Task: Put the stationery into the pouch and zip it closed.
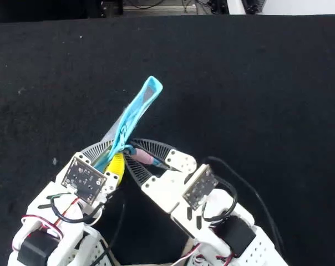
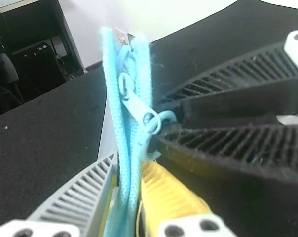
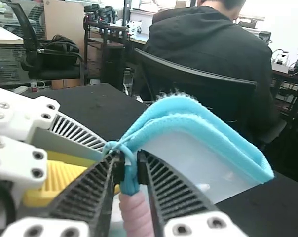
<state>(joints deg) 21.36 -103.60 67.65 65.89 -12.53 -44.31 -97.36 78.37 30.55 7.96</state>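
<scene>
Pale blue fabric, the pouch [image 1: 135, 113] [image 2: 125, 163] [image 3: 188, 158] is held off the black table [image 1: 239, 83], one end between the two sets of fingers, the rest slanting away from them; the left gripper [image 1: 113, 152] [image 2: 124, 197], one finger grey and one yellow, is clamped on that end; the right gripper [image 1: 135, 155] [image 3: 129, 173] has its black fingers pinched on the blue cord tied to the zip's pull tab, just beside the slider [image 2: 139, 106]; a pink ribbed item [image 3: 134, 212] sits between the black fingers, under the zip.
</scene>
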